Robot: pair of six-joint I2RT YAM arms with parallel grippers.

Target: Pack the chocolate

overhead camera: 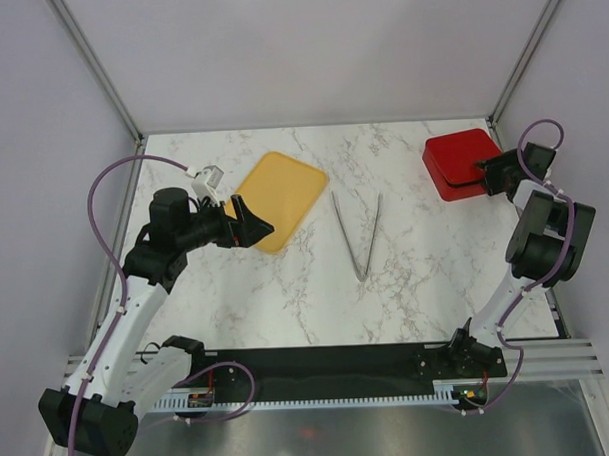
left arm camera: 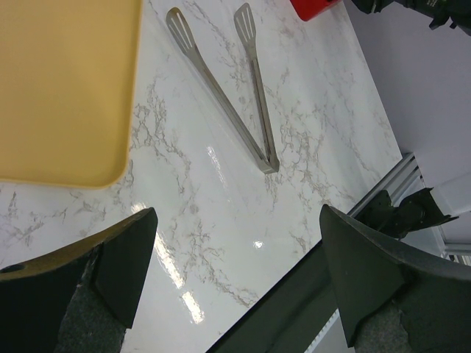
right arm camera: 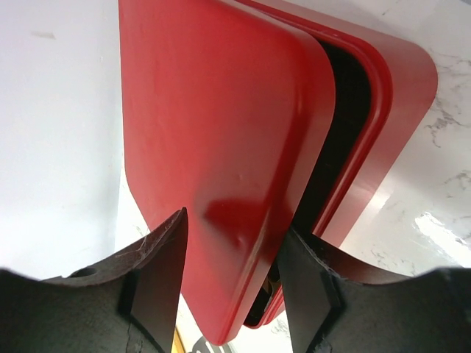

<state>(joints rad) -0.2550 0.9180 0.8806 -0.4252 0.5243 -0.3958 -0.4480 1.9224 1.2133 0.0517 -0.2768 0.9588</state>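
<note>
My left gripper [left arm camera: 237, 212] hangs spread wide and empty at the near corner of the yellow tray [overhead camera: 283, 194], well above the table. The tongs [overhead camera: 358, 236] lie alone mid-table, with bare marble all round for a reach. The red box [overhead camera: 452, 161] sits far right, close to the table edge, its lid [right arm camera: 221, 147] ajar. My right gripper [right arm camera: 232, 226] straddles the lid's rim, jaws part open, but I cannot tell if it grips. I see no chocolate anywhere.

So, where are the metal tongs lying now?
In the top view, the tongs lie near the centre, right of the yellow tray and left of the red box, with their joined end pointing toward the near edge.
</note>
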